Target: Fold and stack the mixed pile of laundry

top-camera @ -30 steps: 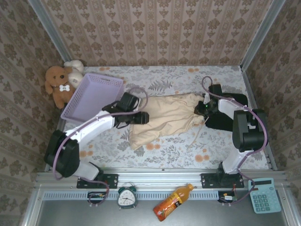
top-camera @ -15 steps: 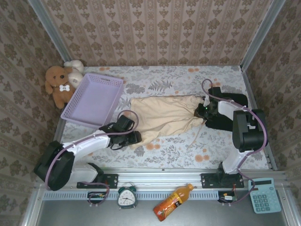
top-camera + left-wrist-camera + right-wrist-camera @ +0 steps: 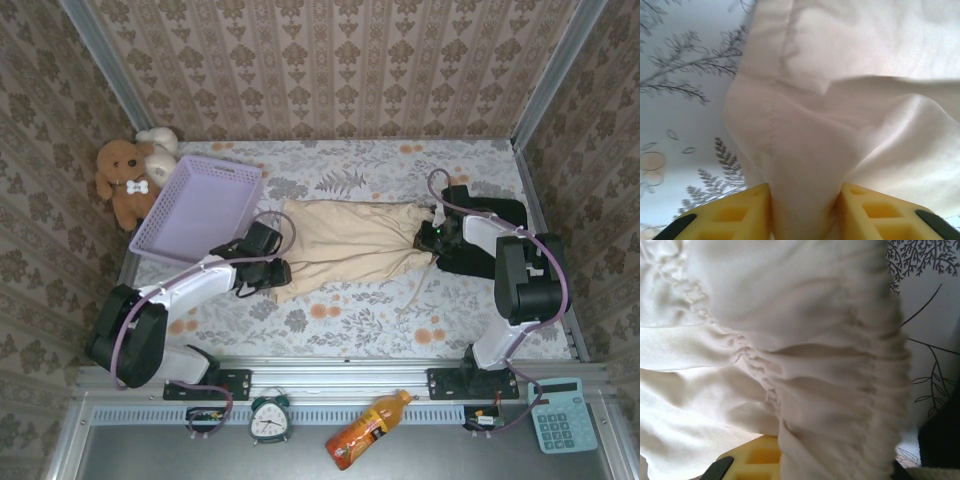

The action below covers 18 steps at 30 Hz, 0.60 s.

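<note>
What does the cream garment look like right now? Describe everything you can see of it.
The cream garment is soft, thin, slightly shiny cloth with a stitched seam and a gathered, elastic-looking edge. It lies stretched crosswise on the flowered table, wrinkled, not folded. The left gripper has its left corner between open yellow fingers; the right gripper holds the gathered right end, beside the black garment.

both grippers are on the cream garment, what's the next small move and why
Probably close the left gripper on the left end of the cream garment, to grip it. Only the right gripper pinches its end, and the cloth between lies wrinkled.
</note>
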Motion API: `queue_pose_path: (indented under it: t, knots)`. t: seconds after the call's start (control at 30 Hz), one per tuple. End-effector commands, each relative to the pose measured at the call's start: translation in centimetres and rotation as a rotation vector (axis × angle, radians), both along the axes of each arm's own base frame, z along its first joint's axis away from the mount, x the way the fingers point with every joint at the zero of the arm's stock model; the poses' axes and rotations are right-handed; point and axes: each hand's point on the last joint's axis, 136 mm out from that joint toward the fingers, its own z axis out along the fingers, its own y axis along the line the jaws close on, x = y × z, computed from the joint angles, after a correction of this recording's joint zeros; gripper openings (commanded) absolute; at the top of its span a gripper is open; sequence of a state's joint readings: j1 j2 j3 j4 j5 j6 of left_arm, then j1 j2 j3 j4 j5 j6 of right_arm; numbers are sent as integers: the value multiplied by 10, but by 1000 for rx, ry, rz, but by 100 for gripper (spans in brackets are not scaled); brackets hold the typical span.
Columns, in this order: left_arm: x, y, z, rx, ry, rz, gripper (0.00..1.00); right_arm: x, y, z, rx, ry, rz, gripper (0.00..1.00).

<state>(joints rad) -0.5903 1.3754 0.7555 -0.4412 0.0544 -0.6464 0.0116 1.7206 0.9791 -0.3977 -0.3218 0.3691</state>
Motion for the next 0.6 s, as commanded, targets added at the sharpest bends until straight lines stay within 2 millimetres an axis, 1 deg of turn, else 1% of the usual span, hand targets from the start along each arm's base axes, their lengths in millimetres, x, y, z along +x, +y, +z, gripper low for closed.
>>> queue_pose_path:
  t: [0.0,0.1,0.13,0.2,0.23,0.33,0.37,0.4,0.5,0.57]
  knots:
    - [-9,20,3,142,15,-79,44,-15,-4,-7,-36,59,1,13]
    - [6,1,28,56,-50,-79,52,-13,-3,-1,-34,48,10,13]
    - [11,-6,37,28,-74,-82,53,-13,-4,0,-40,47,13,12]
    - [23,-29,52,-57,-117,-101,56,-12,-5,2,-50,47,20,12]
    - [29,-41,58,-102,-133,-106,53,-12,-5,3,-52,44,22,12]
    - [50,-94,68,-258,-179,-159,19,-11,-6,3,-54,45,20,12]
    - [55,-112,68,-305,-188,-180,8,-11,-5,3,-52,43,21,12]
    - [60,-128,66,-336,-188,-198,0,-10,-6,3,-52,43,20,11]
    - [67,-159,42,-360,-137,-242,0,-10,-7,3,-59,41,19,9]
    - [69,-172,21,-364,-89,-260,0,-8,-7,5,-61,36,21,7]
